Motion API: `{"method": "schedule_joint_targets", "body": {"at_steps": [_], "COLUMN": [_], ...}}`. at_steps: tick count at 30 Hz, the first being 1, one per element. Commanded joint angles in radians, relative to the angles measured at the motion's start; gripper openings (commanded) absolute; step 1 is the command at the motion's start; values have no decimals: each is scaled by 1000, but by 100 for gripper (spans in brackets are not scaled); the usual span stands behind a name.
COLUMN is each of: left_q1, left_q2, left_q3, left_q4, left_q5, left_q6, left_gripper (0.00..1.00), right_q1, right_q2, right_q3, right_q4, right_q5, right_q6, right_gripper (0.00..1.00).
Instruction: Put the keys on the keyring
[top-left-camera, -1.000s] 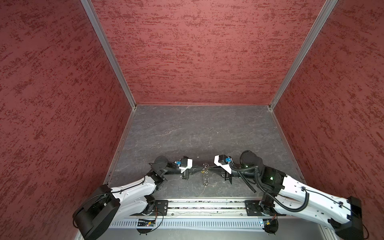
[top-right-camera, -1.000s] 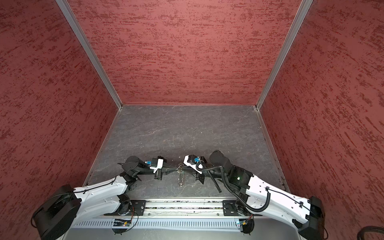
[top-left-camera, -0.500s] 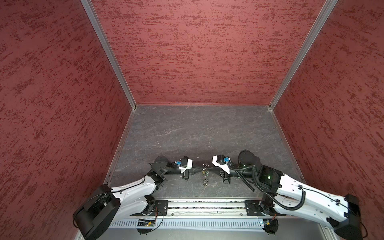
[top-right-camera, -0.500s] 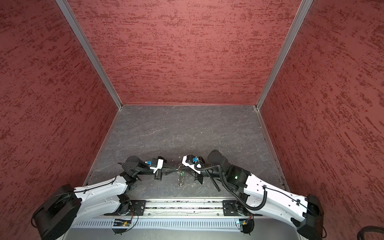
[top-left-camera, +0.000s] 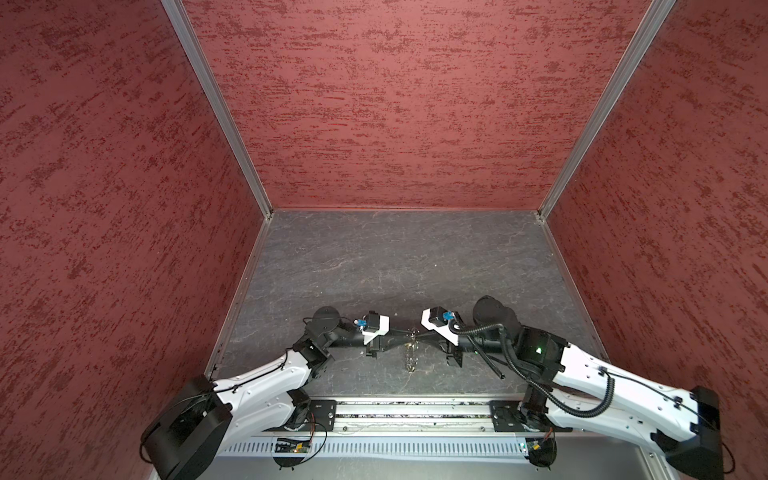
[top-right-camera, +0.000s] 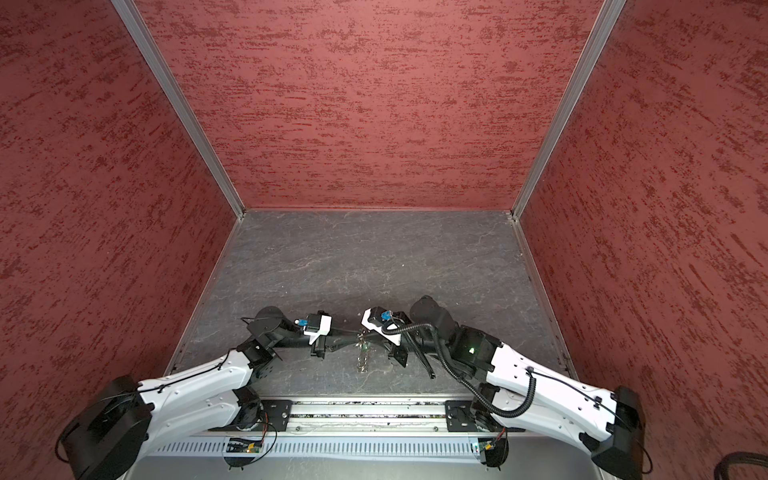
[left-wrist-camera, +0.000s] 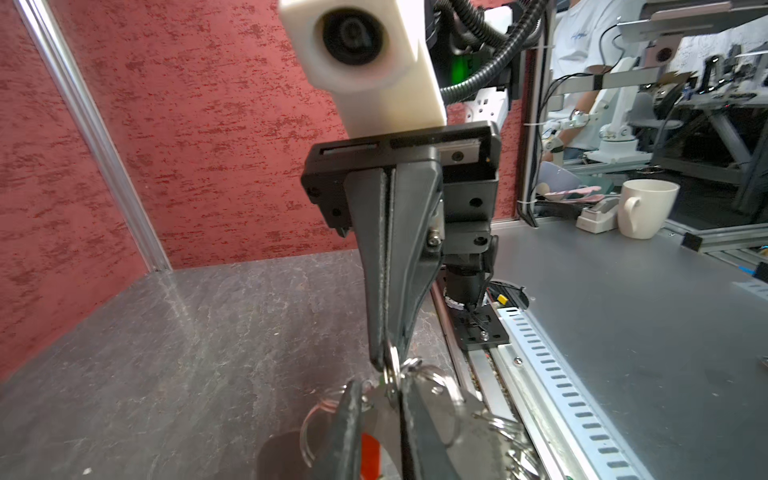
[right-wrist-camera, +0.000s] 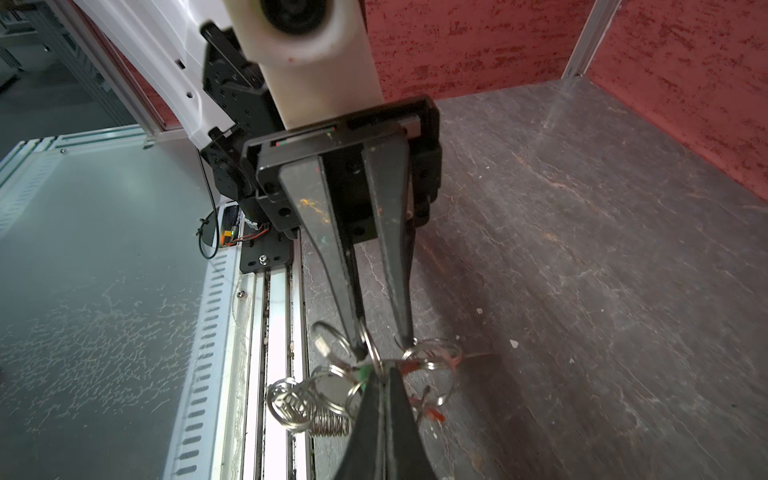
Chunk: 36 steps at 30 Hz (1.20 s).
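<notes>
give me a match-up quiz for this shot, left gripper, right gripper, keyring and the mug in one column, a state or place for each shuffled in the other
Column one
1. left gripper
2. right gripper
3. keyring
4. mug

Column two
a. standing on the grey bench
b. jaws pressed together on one ring
c. jaws apart
d. dangling between the two gripper tips

Pairs: 1-c, 2-b, 3-d, 4-a
</notes>
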Motion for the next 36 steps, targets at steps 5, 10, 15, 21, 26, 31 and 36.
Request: {"method": "schedule_joint_targets", "body": {"at_steps": [5, 10, 15, 21, 26, 31, 36], "left_q1": [9, 5, -5, -10, -11, -13, -15], "left_q2": [-48, -43, -28, 2, 16, 28, 39], "left_q3": [47, 85, 103, 126, 139, 146, 151], "left_q4": [-222, -315, -357, -386, -392, -393, -388], "left_q5": [-131, -121, -93, -57, -40, -27, -33], "left_q6": [71, 80, 86, 87, 81, 74, 62], "left_gripper": [38, 37, 30, 25, 18, 10, 0], "right_q1": [3, 3, 3, 3, 4, 3, 3], "right_q2": [92, 171, 192, 163, 185, 195, 197], "right_q3": [180, 251, 261, 256, 258, 249, 241], "right_q4": [-296, -359, -337, -295, -284, -251, -236], "right_q5": [72, 81, 108, 120, 103, 91, 97], "right_q6": [-70, -93, -96, -83, -78, -78, -73], "right_gripper": [0, 0, 0, 0, 0, 0, 0]}}
